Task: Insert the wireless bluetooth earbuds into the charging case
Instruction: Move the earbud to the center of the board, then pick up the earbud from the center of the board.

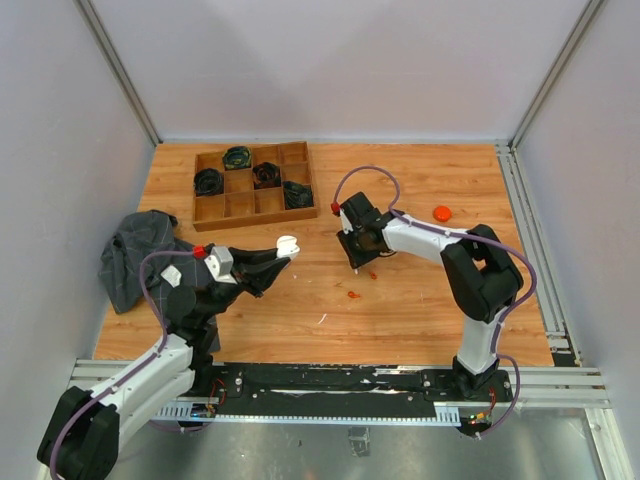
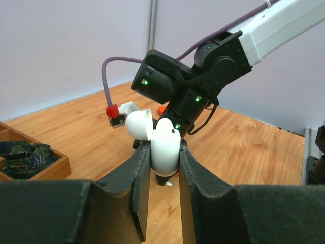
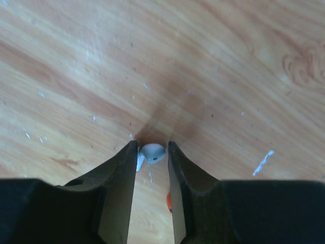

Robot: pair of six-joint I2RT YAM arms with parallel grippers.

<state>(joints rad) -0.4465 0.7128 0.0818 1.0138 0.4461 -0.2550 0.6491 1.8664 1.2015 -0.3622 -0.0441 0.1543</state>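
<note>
My left gripper (image 1: 281, 251) (image 2: 165, 150) holds the white charging case (image 1: 288, 243) (image 2: 165, 147) above the table, its jaws shut on the case body. The case's lid (image 2: 138, 124) is flipped open. My right gripper (image 1: 352, 262) (image 3: 152, 146) points down with its tips at the wood, straddling a pale lavender-white earbud (image 3: 152, 152). The earbud's stem touches the left finger and a thin gap shows at the right finger. An orange-red piece (image 3: 169, 202) peeks out beside that finger. In the top view, small orange-red bits (image 1: 352, 294) lie near that gripper.
A wooden compartment tray (image 1: 255, 207) with dark bundles stands at the back left. A grey cloth (image 1: 135, 255) lies at the left edge. An orange puck (image 1: 442, 212) sits behind the right arm. Both arms reach toward the table's middle.
</note>
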